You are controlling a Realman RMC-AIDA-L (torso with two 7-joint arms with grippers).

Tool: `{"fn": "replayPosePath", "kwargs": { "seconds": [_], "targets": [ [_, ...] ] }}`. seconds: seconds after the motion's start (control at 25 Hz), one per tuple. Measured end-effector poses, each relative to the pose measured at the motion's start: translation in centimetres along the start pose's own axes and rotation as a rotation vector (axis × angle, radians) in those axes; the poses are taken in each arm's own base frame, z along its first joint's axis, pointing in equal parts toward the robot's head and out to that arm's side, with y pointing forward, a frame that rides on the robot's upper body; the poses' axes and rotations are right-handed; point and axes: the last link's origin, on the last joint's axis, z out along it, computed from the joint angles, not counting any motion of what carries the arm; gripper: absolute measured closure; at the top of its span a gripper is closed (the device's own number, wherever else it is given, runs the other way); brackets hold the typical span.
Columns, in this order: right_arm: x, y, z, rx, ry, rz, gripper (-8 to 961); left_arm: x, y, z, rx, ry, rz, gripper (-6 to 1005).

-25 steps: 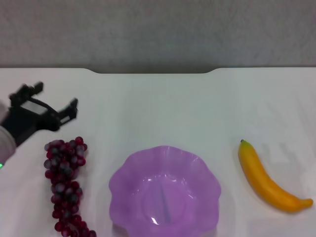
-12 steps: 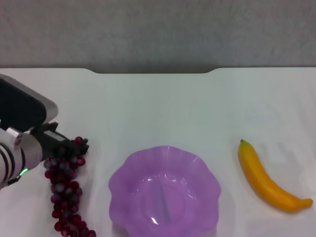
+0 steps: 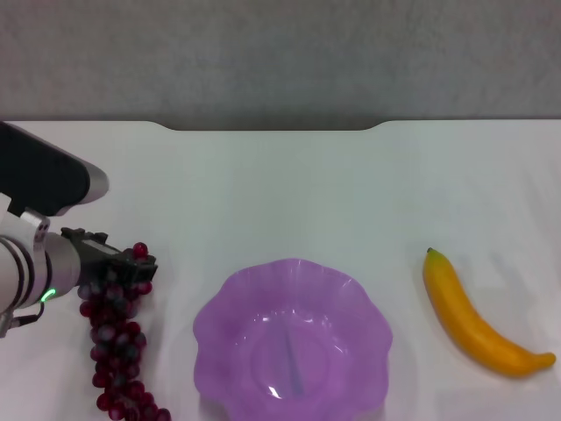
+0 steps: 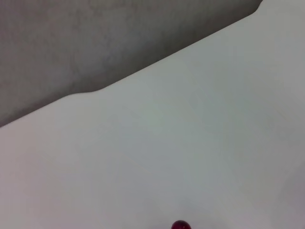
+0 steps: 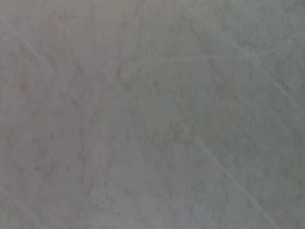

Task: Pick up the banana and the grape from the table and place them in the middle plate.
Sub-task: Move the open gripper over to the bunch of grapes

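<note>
Since a second ago the left end effector [image 3: 131,263] has swung in from the open worktop [image 3: 289,189] down over the top of the grape [image 3: 112,329], and over the last half second it has shifted only slightly, staying over the uppermost berries. Its dark fingers are right over the top of the bunch at the far left, but whether they are closed around any berries, merely resting there or not touching it at all cannot be told. The rest of the bunch trails toward the near edge, its lowest berries cut off by the picture's border. Just beside the bunch, to the right, sits the middle plate [image 3: 364,303], holding nothing. Well apart on the right lies the banana [image 3: 473,323], flat on the worktop, stem end pointing away. In the left wrist view only a single berry of the grape [image 4: 180,225] peeks in at the border. The right end effector shows in no view.
</note>
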Motion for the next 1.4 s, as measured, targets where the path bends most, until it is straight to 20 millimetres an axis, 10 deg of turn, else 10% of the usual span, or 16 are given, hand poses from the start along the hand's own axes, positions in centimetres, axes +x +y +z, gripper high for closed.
{"fn": "replayPosePath", "kwargs": {
  "seconds": [1.4],
  "targets": [
    [0.0,0.2,0.2,-0.008,0.000,-0.003,467,-1.0,-1.8,3.6,0.037,-0.201,-0.068,266]
  ]
}}
